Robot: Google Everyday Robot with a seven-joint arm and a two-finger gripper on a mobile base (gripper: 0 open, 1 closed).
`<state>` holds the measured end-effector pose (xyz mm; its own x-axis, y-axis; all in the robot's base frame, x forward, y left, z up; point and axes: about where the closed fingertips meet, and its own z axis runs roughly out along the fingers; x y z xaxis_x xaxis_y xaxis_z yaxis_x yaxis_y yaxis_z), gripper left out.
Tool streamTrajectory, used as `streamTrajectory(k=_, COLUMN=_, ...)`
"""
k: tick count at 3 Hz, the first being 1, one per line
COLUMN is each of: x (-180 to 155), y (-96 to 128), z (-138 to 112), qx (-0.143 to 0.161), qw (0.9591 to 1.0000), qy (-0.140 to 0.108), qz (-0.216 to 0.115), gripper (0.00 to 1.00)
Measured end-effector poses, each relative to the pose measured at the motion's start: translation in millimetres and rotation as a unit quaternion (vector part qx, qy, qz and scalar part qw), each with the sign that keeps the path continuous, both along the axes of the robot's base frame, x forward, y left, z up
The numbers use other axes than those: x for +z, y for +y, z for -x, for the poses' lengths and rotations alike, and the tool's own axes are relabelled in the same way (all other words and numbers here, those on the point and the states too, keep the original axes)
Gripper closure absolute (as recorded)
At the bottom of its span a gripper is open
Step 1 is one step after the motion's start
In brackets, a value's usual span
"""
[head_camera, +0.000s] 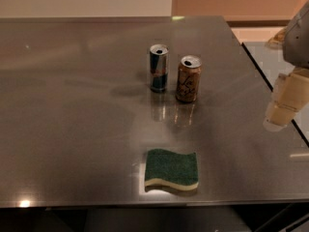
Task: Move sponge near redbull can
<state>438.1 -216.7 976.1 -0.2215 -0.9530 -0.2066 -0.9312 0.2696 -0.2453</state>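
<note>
The sponge (172, 169) lies flat near the table's front edge, dark green top over pale yellow foam. The redbull can (158, 67) stands upright at the middle of the table, slim, blue and silver. My gripper (286, 101) hangs at the right edge of the view, above the table's right side, well right of both the sponge and the can. It touches nothing.
A shorter brown-gold can (188, 79) stands upright just right of the redbull can. The grey metal table (72, 129) ends at a front edge just below the sponge. A second surface (270, 57) lies beyond the right edge.
</note>
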Motion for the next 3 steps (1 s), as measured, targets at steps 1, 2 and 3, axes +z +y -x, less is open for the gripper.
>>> streamTrajectory(k=1, x=0.1, y=0.1, z=0.0, qx=0.0, qw=1.0, qy=0.0, qz=0.0, gripper=0.0)
streamTrajectory(k=2, x=1.3, y=11.4, z=-0.7, qx=0.03, qw=0.9996, qy=0.002, qz=0.002, gripper=0.0)
streamTrajectory(k=3, x=-4.2, y=37.1, z=-2.8, qx=0.085, qw=0.9963, qy=0.013, qz=0.005, gripper=0.0)
